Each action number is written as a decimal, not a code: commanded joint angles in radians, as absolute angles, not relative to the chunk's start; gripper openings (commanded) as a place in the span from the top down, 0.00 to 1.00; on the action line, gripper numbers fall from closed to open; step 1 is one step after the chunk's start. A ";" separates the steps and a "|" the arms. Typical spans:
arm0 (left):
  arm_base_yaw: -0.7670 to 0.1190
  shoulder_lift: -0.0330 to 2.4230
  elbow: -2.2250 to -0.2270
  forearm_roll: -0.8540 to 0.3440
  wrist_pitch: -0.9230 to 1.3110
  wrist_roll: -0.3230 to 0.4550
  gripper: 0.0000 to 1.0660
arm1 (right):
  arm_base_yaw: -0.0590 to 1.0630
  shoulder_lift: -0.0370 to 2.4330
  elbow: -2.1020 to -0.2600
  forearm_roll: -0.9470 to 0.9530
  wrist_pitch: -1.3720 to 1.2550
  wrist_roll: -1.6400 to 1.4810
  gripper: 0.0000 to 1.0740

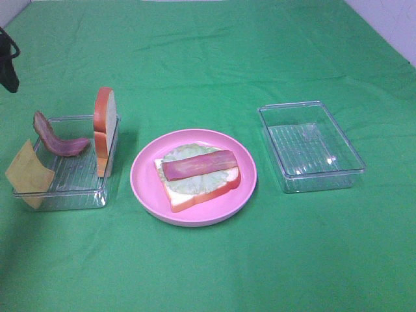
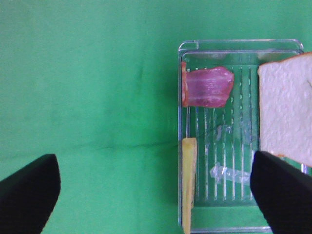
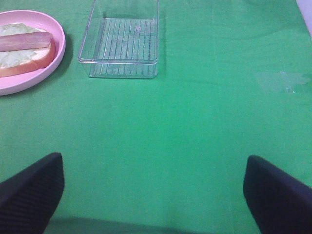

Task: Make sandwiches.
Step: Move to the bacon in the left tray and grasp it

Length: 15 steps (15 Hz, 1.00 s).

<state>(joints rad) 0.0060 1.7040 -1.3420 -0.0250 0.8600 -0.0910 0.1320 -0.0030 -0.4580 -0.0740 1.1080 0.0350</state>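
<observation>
On the pink plate (image 1: 146, 188) lies a partly built sandwich: a white bread slice (image 1: 195, 198), pale lettuce (image 1: 184, 155) and a bacon strip (image 1: 198, 164) on top. The left clear tray (image 1: 65, 195) holds a curled bacon strip (image 1: 55, 140), a yellow cheese slice (image 1: 29, 174) leaning on its corner, and an upright bread slice (image 1: 105, 127). My left gripper (image 2: 156, 195) hangs open above that tray's edge, holding nothing, over the bacon (image 2: 207, 87), cheese (image 2: 188, 183) and bread (image 2: 287, 112). My right gripper (image 3: 153, 195) is open over bare cloth, apart from the plate (image 3: 58, 53).
A clear tray (image 1: 312, 146) with nothing in it stands right of the plate, also in the right wrist view as the ribbed tray (image 3: 122, 48). A dark part of the left arm (image 1: 8, 62) shows at the far left edge. Green cloth covers the table.
</observation>
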 commanded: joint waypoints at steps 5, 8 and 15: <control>0.001 1.906 -1.453 -0.107 0.837 -0.056 0.05 | 0.126 -0.038 -0.454 -0.069 1.101 0.029 0.11; 0.001 1.982 -1.455 -0.110 0.796 -0.056 0.05 | 0.126 -0.038 -0.454 -0.069 1.101 0.029 0.11; 0.001 2.057 -1.462 -0.129 0.724 -0.056 0.06 | 0.126 -0.038 -0.454 -0.069 1.101 0.029 0.11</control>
